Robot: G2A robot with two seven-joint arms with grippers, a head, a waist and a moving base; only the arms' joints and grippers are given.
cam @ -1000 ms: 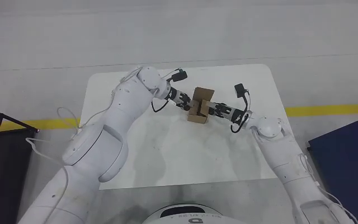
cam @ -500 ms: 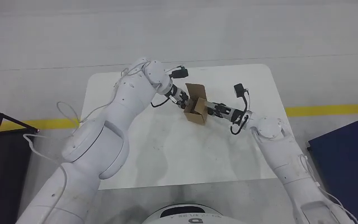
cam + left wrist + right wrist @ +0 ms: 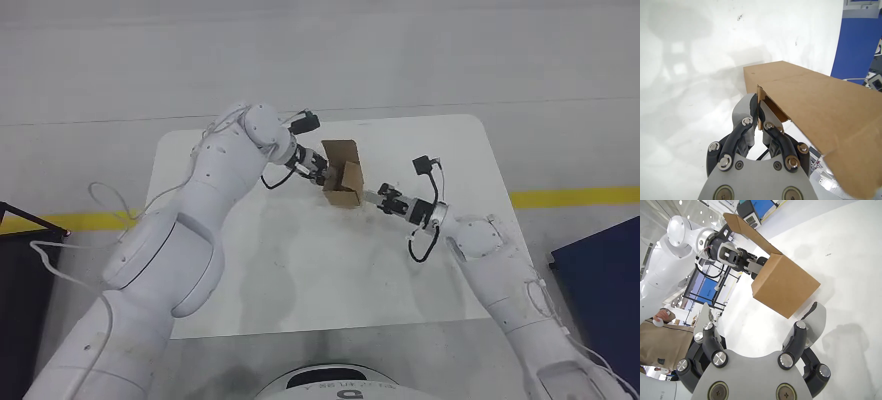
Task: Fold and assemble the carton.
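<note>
A small brown carton (image 3: pixel 343 174) stands on the white table (image 3: pixel 300 270) near its far middle, one long flap (image 3: pixel 751 236) raised and open. My left gripper (image 3: pixel 758 113) is shut on the edge of a carton side panel (image 3: pixel 810 98), coming in from the carton's left side (image 3: pixel 322 171). It appears in the right wrist view as a dark gripper (image 3: pixel 753 266) behind the carton (image 3: pixel 785 289). My right gripper (image 3: pixel 761 313) is open just right of the carton (image 3: pixel 386 196), its fingertips (image 3: pixel 815 309) spread wide and holding nothing.
The table's far edge (image 3: pixel 400 120) runs close behind the carton. Bare tabletop stretches toward the front and left. A yellow floor line (image 3: pixel 580 196) and a dark blue object (image 3: pixel 600 270) lie beyond the table's right side.
The left arm has drawn the carton leftward and toward the far edge, turning it. The right gripper has followed to the left and now sits slightly off the carton.
</note>
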